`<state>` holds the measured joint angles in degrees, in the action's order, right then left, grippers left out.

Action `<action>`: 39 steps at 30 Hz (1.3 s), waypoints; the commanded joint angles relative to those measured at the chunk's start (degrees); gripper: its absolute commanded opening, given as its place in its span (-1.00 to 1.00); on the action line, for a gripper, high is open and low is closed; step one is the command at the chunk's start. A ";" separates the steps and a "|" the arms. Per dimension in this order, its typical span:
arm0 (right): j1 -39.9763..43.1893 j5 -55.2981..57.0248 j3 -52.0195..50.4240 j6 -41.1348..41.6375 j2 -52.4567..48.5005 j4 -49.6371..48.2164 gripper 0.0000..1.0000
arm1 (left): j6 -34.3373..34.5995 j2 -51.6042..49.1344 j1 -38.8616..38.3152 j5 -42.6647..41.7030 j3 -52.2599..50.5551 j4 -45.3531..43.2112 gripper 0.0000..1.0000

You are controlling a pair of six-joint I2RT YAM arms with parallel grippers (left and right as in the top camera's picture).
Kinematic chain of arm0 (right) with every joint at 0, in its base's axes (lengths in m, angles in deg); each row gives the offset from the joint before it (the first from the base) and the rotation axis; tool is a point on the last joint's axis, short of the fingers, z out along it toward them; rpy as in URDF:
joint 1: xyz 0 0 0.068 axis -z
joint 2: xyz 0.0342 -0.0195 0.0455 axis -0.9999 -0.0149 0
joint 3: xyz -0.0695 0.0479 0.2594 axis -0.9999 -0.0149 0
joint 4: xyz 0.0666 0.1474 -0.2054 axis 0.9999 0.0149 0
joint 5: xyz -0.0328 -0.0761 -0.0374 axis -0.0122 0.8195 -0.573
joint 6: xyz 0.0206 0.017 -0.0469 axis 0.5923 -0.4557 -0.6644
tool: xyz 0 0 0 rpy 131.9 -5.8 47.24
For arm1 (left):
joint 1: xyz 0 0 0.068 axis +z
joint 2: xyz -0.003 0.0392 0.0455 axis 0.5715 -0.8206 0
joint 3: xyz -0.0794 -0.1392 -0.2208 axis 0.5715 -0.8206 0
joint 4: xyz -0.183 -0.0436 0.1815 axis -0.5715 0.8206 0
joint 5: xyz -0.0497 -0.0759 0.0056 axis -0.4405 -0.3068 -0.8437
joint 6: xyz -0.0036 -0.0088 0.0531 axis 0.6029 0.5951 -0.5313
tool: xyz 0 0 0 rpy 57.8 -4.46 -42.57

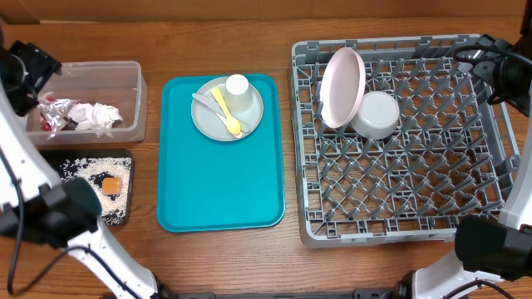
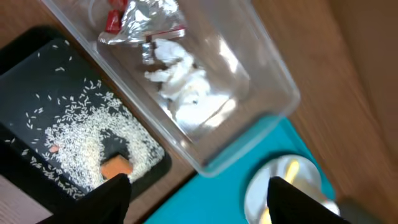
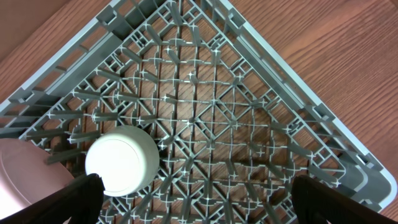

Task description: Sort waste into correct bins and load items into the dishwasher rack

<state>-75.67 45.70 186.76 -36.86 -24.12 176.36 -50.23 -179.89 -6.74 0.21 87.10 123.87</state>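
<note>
The clear tub holds the crumpled napkin, foil wrapper and red packet. The black tray holds rice and the orange cube. On the teal tray, the grey-green plate carries the white cup, yellow spoon and white fork. The dishwasher rack holds the pinkish plate on edge and the upturned white bowl. My left gripper is open and empty above the tub. My right gripper is open and empty over the rack's far right corner.
The tub and black tray stand one behind the other at the left of the wooden table. The teal tray lies between them and the rack. The arm bases show at the front left and front right.
</note>
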 commanded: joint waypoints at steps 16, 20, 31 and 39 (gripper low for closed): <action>0.15 0.59 -0.15 0.46 0.46 -0.33 1.00 | -9.99 36.44 -1.42 -1.70 -45.33 -1.31 0.99; 0.15 0.59 -0.15 0.46 0.46 -0.35 1.00 | -6.01 40.06 0.46 3.06 -54.25 -5.20 1.00; 0.15 0.59 -0.15 0.46 0.46 -0.35 1.00 | 9.92 40.00 11.47 8.26 -68.17 -11.37 1.00; 0.15 0.59 -0.15 0.46 0.46 -0.35 1.00 | 10.19 40.00 14.01 8.61 -72.63 -15.80 1.00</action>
<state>-75.67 45.70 186.76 -36.84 -24.12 176.33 -41.69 -140.54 6.57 7.71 14.82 108.72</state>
